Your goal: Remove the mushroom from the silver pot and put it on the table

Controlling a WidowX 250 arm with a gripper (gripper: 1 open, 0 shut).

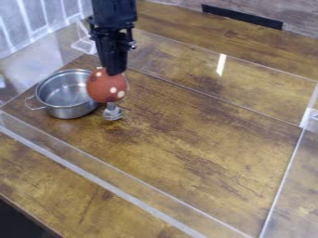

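I see the dark gripper (112,71) with its fingers pinched on the mushroom (107,87), whose smooth, rounded red-brown cap hangs just right of the silver pot (59,109), clear of the table (211,139). The pot is round, shiny steel. The planks are glossy and dark-grained. A spoon (112,112) lies beneath the mushroom.

Black arm (112,19) near vertical; hand (112,72) pointing steeply down, clamped on mushroom (107,87), holding it aloft.
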